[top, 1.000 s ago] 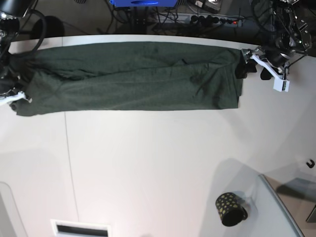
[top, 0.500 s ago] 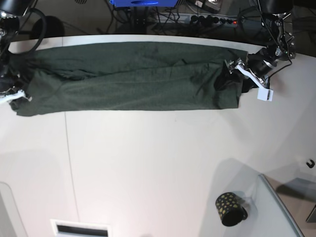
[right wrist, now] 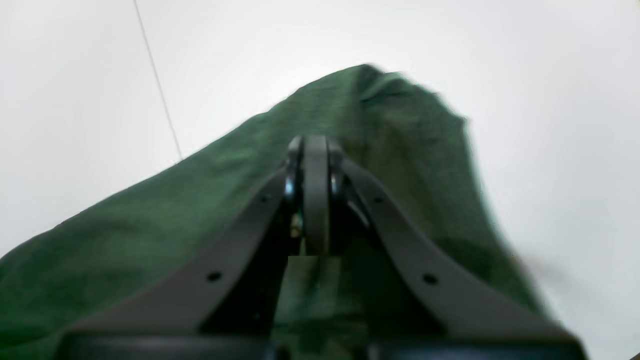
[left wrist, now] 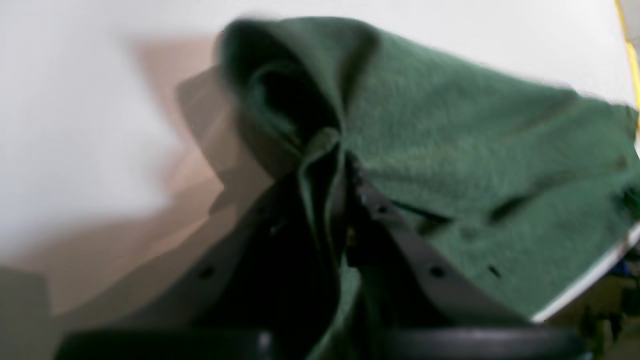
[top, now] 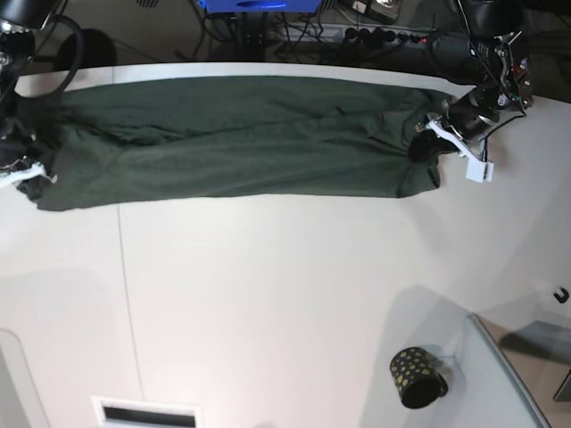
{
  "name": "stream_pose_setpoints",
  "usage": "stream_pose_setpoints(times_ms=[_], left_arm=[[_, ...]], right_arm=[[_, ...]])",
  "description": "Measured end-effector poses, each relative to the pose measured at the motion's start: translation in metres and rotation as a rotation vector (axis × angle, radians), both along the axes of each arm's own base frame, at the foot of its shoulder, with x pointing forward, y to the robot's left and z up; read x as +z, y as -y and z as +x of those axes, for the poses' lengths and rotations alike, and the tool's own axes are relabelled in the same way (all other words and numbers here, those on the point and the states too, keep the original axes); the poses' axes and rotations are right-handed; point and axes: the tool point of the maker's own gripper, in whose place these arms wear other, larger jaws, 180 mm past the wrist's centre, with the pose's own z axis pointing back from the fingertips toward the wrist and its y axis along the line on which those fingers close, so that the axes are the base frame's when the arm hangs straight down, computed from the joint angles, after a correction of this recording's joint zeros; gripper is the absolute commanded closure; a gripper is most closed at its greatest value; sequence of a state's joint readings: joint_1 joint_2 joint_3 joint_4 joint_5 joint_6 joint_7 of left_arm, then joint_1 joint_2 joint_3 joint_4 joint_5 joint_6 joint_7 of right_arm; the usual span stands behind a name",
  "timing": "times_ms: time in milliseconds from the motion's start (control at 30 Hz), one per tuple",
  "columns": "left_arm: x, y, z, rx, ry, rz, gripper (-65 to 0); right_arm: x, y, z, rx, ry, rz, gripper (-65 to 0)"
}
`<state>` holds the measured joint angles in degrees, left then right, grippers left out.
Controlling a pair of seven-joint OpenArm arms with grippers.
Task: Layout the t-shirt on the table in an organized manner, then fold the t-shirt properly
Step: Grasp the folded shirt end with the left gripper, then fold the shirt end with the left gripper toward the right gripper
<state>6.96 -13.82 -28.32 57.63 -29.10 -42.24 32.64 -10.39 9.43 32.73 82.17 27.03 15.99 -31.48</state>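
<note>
Since the t-shirt (top: 241, 138), stretched along the desk's (top: 294, 294) far edge, is thin, limp and light, the left end effector rightly clamps a bunched end fold.

blur: left wrist view smeared | hidden: t-shirt (right wrist: 150, 240) fold behind right hand (right wrist: 315, 200) fingers

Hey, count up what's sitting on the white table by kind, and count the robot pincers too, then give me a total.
T-shirt, dark green: 1
Cup, black with gold dots: 1
Robot pincers, left pincer and right pincer, both shut, only the left on the t-shirt: 2
Total: 4
</note>
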Motion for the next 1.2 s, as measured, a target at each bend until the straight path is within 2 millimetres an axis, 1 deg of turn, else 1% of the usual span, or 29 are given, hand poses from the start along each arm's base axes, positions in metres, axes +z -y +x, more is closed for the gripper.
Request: stream_pose_setpoints(times_ms=[133, 200, 333, 400, 500, 567, 600, 667, 733, 800, 1000, 1133, 1167, 1200], left_arm=[[0.005, -0.039, 0.009, 0.015, -0.018, 0.131, 0.0], [0.01, -0.051, 0.012, 0.029, -0.022, 0.186, 0.0], [0.022, -0.062, -0.002, -0.017, -0.046, 0.305, 0.0], [0.038, -0.063, -0.005, -0.047, -0.015, 0.365, 0.0], [0.066, -0.052, 0.0, -0.045, 0.067, 0.419, 0.0], [0.082, -0.037, 0.0, -0.033, 0.111, 0.442, 0.0], [0.087, -0.03, -0.001, -0.045, 0.119, 0.455, 0.0], [0.093, -0.009, -0.004, -0.107, 0.131, 0.471, 0.0], [0.099, 0.013, -0.001, -0.137, 0.158, 0.462, 0.0], [0.1, 0.031, 0.003, -0.117, 0.17, 0.436, 0.0], [0.089, 0.092, 0.004, -0.173, 0.169, 0.328, 0.0], [0.089, 0.143, 0.005, -0.221, 0.188, 0.233, 0.0], [0.089, 0.149, 0.008, -0.206, 0.186, 0.217, 0.0], [0.09, 0.152, 0.011, -0.179, 0.182, 0.212, 0.0]], right_arm=[[0.0, 0.0, 0.0, 0.0, 0.001, 0.001, 0.0], [-0.001, -0.001, 0.0, 0.0, -0.001, 0.003, 0.0], [-0.001, -0.001, -0.002, 0.0, -0.003, 0.003, 0.0], [-0.002, -0.001, -0.003, 0.0, -0.006, 0.004, 0.0], [-0.004, -0.001, -0.006, -0.001, -0.013, 0.003, 0.0], [-0.004, -0.001, -0.006, -0.001, -0.014, 0.004, 0.0], [-0.004, -0.001, -0.006, 0.0, -0.012, 0.003, 0.0], [-0.003, 0.0, -0.005, -0.001, -0.009, 0.001, 0.0], [-0.003, -0.001, -0.005, -0.001, -0.01, 0.003, 0.0], [-0.003, -0.001, -0.005, -0.001, -0.01, 0.006, 0.0], [-0.003, -0.001, -0.004, -0.001, -0.008, 0.006, 0.0], [-0.002, -0.001, -0.004, -0.001, -0.008, 0.004, 0.0], [-0.003, -0.001, -0.004, -0.001, -0.008, 0.005, 0.0], [-0.003, -0.001, -0.004, -0.001, -0.008, 0.005, 0.0]])
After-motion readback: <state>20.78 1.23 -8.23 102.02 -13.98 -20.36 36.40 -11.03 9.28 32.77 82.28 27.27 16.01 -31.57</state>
